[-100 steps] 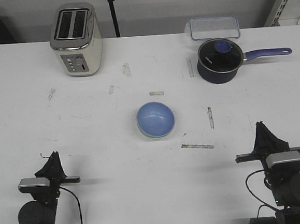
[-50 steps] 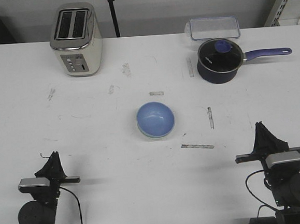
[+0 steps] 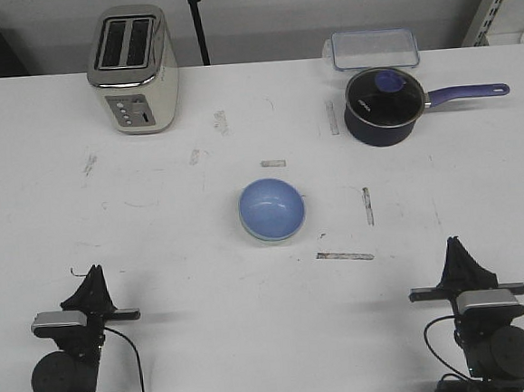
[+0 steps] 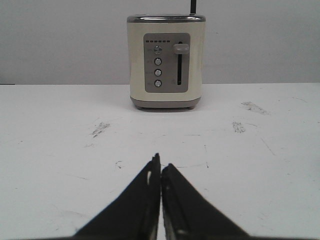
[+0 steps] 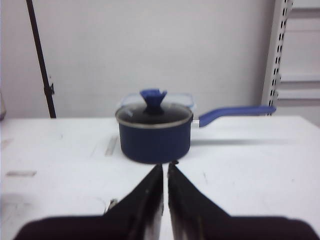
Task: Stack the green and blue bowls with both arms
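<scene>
The blue bowl (image 3: 272,208) sits at the table's middle. A thin pale green rim (image 3: 259,237) shows along its near left edge, so the green bowl lies nested with it and is mostly hidden. My left gripper (image 3: 92,272) is shut and empty near the front left edge; in the left wrist view (image 4: 161,164) its jaws touch. My right gripper (image 3: 456,242) is shut and empty near the front right edge; in the right wrist view (image 5: 166,166) only a hairline gap shows. Both are well short of the bowls, which show in neither wrist view.
A cream toaster (image 3: 132,70) stands at the back left, also in the left wrist view (image 4: 166,61). A navy saucepan (image 3: 382,105) with lid and long handle stands at the back right, also in the right wrist view (image 5: 155,130). A clear lidded box (image 3: 373,48) lies behind it.
My right arm has drawn back and down a little toward the front edge. The left arm and the bowls have not moved.
</scene>
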